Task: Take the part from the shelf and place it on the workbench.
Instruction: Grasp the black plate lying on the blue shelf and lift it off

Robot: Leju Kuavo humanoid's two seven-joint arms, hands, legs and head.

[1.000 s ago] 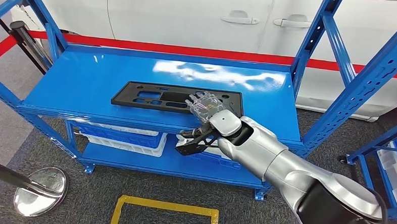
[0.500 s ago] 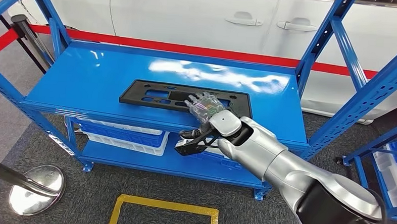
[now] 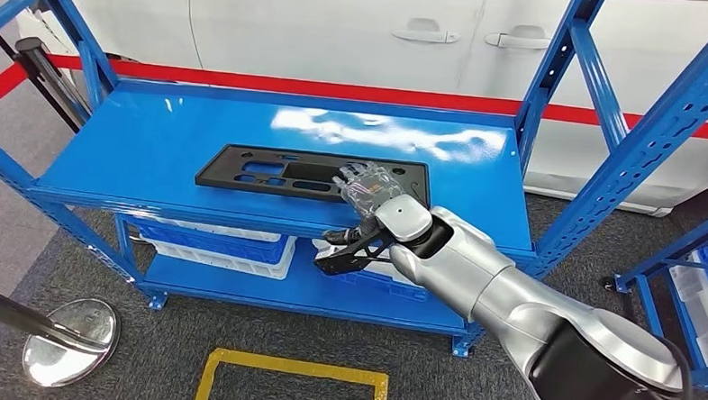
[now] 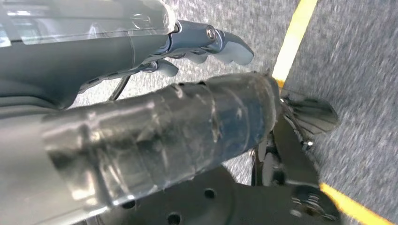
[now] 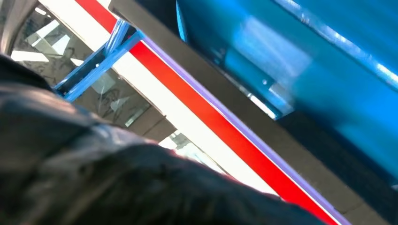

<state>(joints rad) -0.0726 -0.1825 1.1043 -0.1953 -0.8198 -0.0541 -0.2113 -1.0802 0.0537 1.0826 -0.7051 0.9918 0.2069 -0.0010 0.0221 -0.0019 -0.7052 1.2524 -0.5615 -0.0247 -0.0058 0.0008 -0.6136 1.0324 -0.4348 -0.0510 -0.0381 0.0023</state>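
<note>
The part is a long flat black plate with cut-outs, lying flat on the top board of the blue shelf. My right hand reaches in from the lower right. Its pale fingers lie spread on the part's right portion, while the thumb hangs below the shelf's front edge. Nothing is gripped. In the right wrist view, the dark blurred hand sits before blue shelf metal. My left hand hangs over grey carpet, holding nothing, its fingers loosely extended.
White and blue bins stand on the lower board. Blue uprights frame the shelf. A white car and a red barrier belt lie behind. A chrome stanchion base and yellow floor marking are in front; another rack stands right.
The whole picture swayed right and back left, so the camera moved. My right hand stays on the same spot of the part, which still lies flat.
</note>
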